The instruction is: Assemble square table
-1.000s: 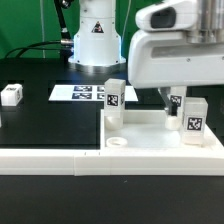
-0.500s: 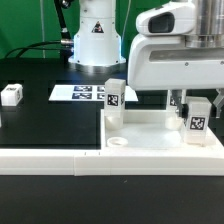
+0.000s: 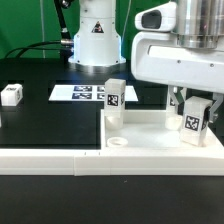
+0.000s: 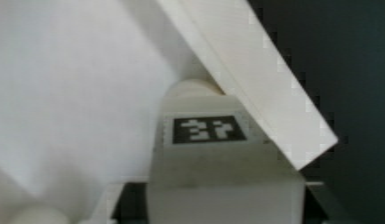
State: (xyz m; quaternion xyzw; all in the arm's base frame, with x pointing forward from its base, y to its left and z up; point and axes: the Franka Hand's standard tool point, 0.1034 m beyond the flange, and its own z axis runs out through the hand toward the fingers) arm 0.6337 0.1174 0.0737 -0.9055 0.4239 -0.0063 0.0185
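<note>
The white square tabletop (image 3: 150, 133) lies flat at the exterior view's right, with a round socket (image 3: 118, 142) near its front corner. One white tagged leg (image 3: 115, 96) stands upright at its far left corner. My gripper (image 3: 194, 108) is shut on a second tagged leg (image 3: 193, 122) and holds it slightly tilted on the tabletop's right side. In the wrist view this leg (image 4: 210, 140) fills the space between my dark fingers (image 4: 139, 200), with the tabletop (image 4: 64, 90) behind it. A third leg (image 3: 11, 94) lies far left on the black table.
The long white L-shaped rail (image 3: 50, 155) runs along the front edge and up the tabletop's left side. The marker board (image 3: 80, 92) lies flat behind it near the robot base (image 3: 96, 40). A white edge (image 4: 260, 80) crosses the wrist view diagonally.
My gripper has turned in place around the leg. The leg stood straight a second ago and now leans slightly.
</note>
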